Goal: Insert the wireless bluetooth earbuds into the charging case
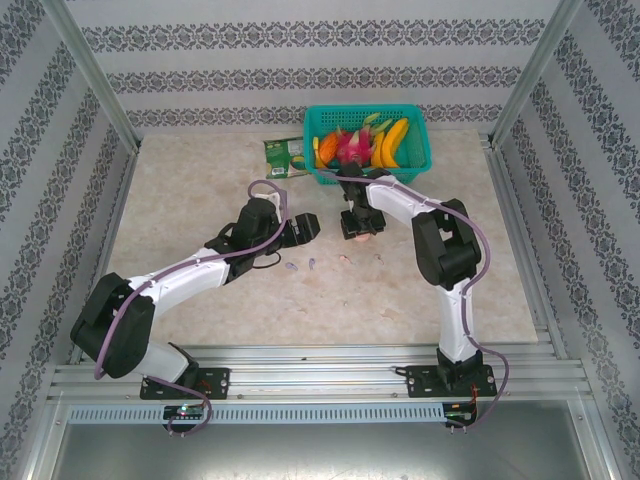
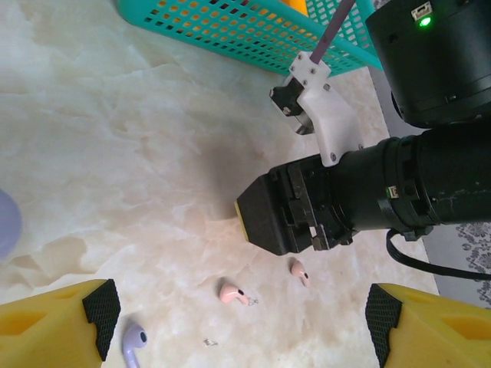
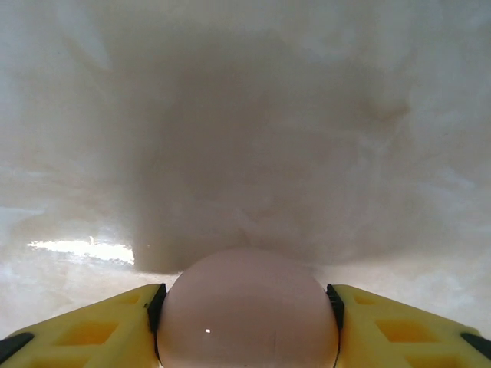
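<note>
Marbled tabletop (image 2: 115, 153) lies under your left gripper (image 2: 239, 322), which stands wide open and holds nothing. Nearest its pads is a purple earbud (image 2: 134, 341), with a pink earbud (image 2: 232, 294) and a second pink earbud (image 2: 299, 272) just beyond. They look light, hard and slick, so pinch the bulb, not the stem. Farther on, your right gripper (image 3: 247, 314) is opening around the pink case (image 3: 247, 280).

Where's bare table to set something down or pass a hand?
Bare: far-left table beside the green packet; the right side past the right arm; the near strip. Crowded: centre, earbuds scattered by left gripper and right gripper, which is opening around the pink case, in front of the basket.
</note>
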Tool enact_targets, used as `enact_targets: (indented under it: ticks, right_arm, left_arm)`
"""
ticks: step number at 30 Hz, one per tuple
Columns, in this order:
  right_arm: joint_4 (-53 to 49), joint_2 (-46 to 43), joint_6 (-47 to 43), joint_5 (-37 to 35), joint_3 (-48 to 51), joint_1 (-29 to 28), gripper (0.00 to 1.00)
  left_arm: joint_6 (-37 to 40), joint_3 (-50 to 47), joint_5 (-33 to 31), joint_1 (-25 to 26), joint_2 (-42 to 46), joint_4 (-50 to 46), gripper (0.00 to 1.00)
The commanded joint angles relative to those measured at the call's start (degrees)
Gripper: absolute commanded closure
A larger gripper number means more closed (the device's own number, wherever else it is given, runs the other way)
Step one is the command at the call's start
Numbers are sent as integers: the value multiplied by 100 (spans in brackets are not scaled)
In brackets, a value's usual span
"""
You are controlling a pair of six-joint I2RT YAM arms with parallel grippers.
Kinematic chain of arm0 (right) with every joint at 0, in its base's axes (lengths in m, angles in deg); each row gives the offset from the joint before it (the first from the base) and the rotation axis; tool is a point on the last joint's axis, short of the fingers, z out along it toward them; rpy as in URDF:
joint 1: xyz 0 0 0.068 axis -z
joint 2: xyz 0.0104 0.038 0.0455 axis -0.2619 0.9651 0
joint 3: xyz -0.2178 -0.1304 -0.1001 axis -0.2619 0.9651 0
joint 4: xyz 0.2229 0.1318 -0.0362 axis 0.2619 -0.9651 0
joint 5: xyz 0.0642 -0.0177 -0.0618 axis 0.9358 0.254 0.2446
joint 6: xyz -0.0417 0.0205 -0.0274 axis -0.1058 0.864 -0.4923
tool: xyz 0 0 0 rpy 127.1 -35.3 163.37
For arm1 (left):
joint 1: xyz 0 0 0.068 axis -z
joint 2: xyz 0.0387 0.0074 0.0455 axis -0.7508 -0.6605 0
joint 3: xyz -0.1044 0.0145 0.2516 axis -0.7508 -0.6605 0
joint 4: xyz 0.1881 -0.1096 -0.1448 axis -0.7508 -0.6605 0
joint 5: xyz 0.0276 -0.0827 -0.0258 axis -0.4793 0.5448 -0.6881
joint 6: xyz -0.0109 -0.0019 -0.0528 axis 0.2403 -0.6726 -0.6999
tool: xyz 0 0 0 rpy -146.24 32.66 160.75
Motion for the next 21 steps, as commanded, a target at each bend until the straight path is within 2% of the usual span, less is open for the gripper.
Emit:
enact_targets:
  ticks: [1,6,11,17,21]
  right_arm:
    - [-315,104,-338,-438,-221,-37,43]
    - [-357,121,-341,-537,-256,-45,31]
    - [-185,-315,100,-301,-40,-45,25]
    - [456,-1309,1567,149,768,-37,22]
    - [806,-1720,2749,192,1293,-28,21]
  left_arm:
    - [-122,-61,-86,-80,103,-75,14]
    - [-189,-57,-71,-90,29,12,14]
    - [-231,-4,-42,-97,-14,26,14]
    - [-255,136,-102,-107,-63,-36,8]
    - [-231,304,-153,-142,-119,-186,4]
